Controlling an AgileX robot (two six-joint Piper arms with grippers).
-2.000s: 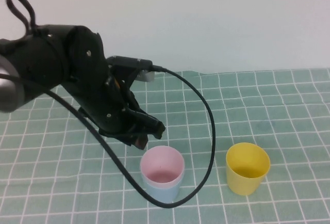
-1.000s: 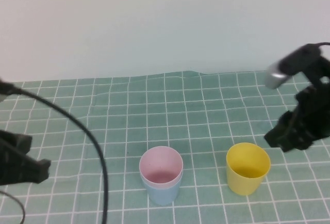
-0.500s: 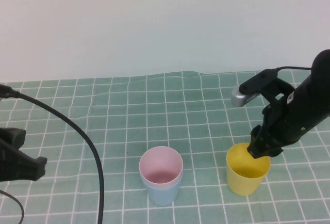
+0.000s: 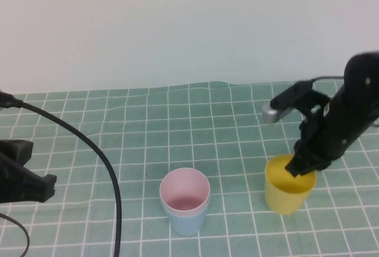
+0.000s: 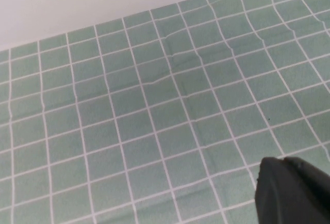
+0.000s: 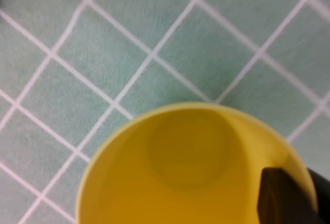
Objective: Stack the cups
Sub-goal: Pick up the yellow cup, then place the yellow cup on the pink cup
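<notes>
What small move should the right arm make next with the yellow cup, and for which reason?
Probably stay closed on the rim, lift further and carry it left to the pink cup. The right gripper sits at the yellow cup's rim, one finger apparently inside, while the pink cup is already nested in the blue cup to the robot's left. The left gripper is parked at the table's left edge.

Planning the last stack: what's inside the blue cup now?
The pink cup sits nested in the blue cup; its own inside looks empty. The right pincer is at the yellow cup rim; the left pincer is parked far left.
</notes>
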